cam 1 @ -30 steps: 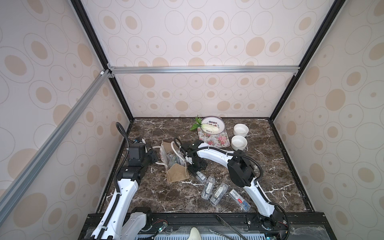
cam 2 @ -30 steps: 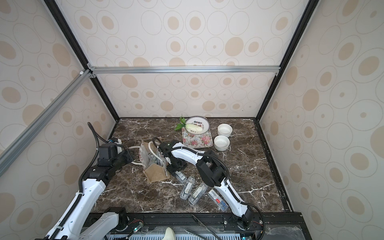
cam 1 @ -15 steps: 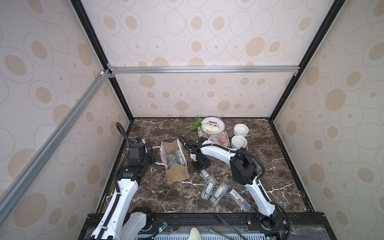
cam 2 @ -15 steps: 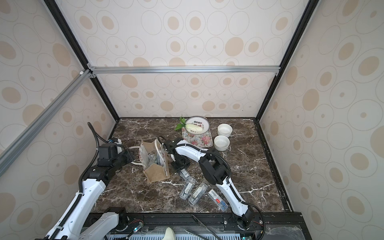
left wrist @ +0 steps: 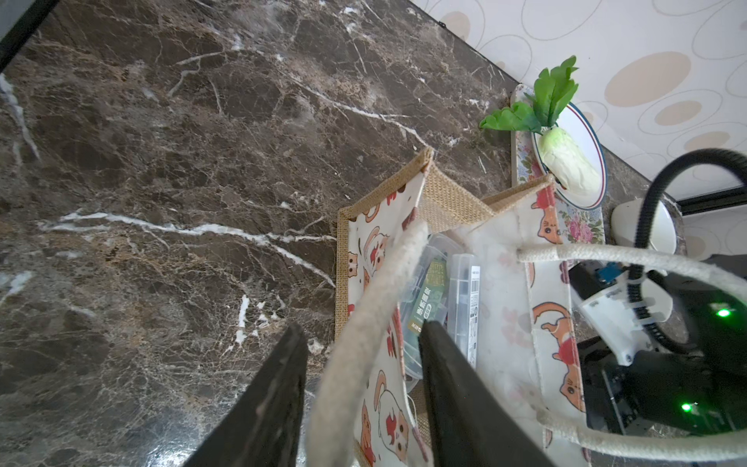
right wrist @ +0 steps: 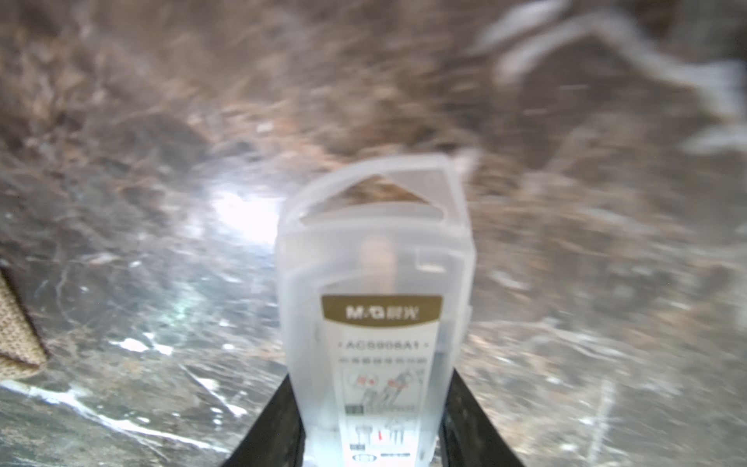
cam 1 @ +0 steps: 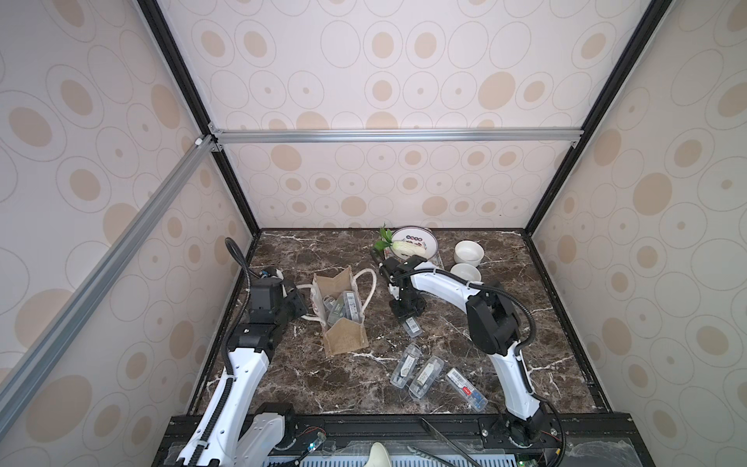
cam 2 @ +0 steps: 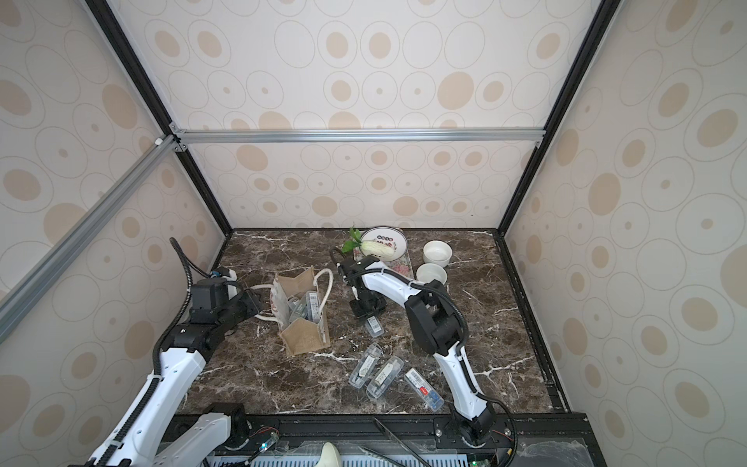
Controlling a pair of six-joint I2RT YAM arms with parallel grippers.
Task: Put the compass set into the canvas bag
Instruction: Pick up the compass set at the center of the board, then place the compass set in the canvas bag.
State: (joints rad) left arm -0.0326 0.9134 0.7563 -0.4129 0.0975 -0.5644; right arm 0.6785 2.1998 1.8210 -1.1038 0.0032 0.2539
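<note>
Marble tabletop [cam 1: 505, 343], low in a top view: right gripper [right wrist: 374, 420] appears clamped on the clear compass set [cam 1: 412, 326], right of the canvas bag [cam 1: 347, 341]; left gripper [left wrist: 361, 327] spread loosely round a rope handle [left wrist: 380, 291]; likely best: lift clear, lower endwise into the open mouth.

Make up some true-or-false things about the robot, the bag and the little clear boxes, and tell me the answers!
1. The right claw is closed on a clear compass case. True.
2. The canvas bag is empty. False: several cases sit inside it.
3. Three loose cases lie on the table near the front. True.
4. The left claw holds a bowl. False: it is open, with only the bag's rope handle passing through it.
5. A white vegetable with green leaves lies on the plate. True.
</note>
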